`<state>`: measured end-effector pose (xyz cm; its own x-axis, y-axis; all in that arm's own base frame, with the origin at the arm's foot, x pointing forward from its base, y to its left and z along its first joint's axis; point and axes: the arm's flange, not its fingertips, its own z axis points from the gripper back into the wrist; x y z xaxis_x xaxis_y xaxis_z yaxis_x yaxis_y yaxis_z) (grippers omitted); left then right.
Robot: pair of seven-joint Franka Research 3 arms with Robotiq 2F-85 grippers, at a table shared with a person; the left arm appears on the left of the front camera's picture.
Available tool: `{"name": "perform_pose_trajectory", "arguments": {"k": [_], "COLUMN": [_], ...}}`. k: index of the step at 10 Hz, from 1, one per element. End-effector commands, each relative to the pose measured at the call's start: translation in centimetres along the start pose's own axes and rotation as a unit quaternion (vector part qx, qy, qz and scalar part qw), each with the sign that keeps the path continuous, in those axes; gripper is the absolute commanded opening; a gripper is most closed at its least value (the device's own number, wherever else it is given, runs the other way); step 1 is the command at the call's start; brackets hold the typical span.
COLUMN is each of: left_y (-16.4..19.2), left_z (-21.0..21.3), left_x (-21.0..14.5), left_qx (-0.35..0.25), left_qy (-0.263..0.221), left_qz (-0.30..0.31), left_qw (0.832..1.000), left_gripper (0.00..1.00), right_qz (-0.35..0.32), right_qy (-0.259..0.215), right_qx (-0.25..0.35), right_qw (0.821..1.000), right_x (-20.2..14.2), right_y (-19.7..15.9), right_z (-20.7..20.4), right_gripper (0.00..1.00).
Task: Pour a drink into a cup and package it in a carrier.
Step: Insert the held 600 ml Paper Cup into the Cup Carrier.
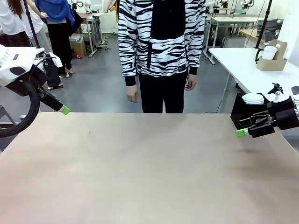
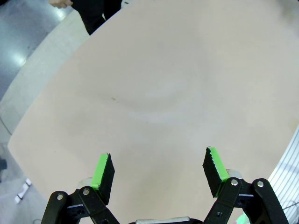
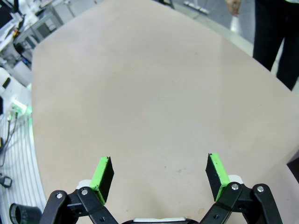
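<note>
The front view takes in both arms at once. The left gripper hangs above the table's far left corner, and the right gripper hovers over its right edge. A person in a zebra-striped top stands just beyond the far edge with both hands hanging loose.

Each wrist view shows what the front view cannot settle. In the left wrist view the left gripper has its fingers spread wide, released, with nothing but bare tabletop between the green pads. The right wrist view shows the same of the right gripper: spread wide and grasping nothing, above the bare tabletop, with the person's dark trousers at the far edge.

Just behind the right gripper, on the table's far right corner, a black box carries a stack of flat white lids. On a white table farther right and far back stands the brown carrier with a white cup in it, well apart from both grippers.

The whole tabletop between the arms lies open, near edge to far edge.
</note>
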<state>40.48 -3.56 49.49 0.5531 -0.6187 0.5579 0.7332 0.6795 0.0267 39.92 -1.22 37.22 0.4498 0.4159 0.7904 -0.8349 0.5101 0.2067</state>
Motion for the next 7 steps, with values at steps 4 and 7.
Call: {"name": "perform_pose_trajectory", "arguments": {"k": [4,7], "left_y": [0.03,0.03], "left_z": [0.21,0.21], "left_x": [0.09,0.09], "left_qx": [0.003,0.003], "left_qy": [0.004,0.004], "left_qz": [0.002,0.002], "left_qw": [1.0,1.0], "left_gripper": [0.95,0.95], "right_qz": [-0.001,-0.001], "right_qy": [-0.003,-0.003], "right_qx": [0.004,0.004], "right_qw": [1.0,1.0], "right_x": [-0.12,-0.12], "right_y": [-0.05,-0.05], "right_z": [0.11,0.11], "right_gripper": [1.0,1.0]}}
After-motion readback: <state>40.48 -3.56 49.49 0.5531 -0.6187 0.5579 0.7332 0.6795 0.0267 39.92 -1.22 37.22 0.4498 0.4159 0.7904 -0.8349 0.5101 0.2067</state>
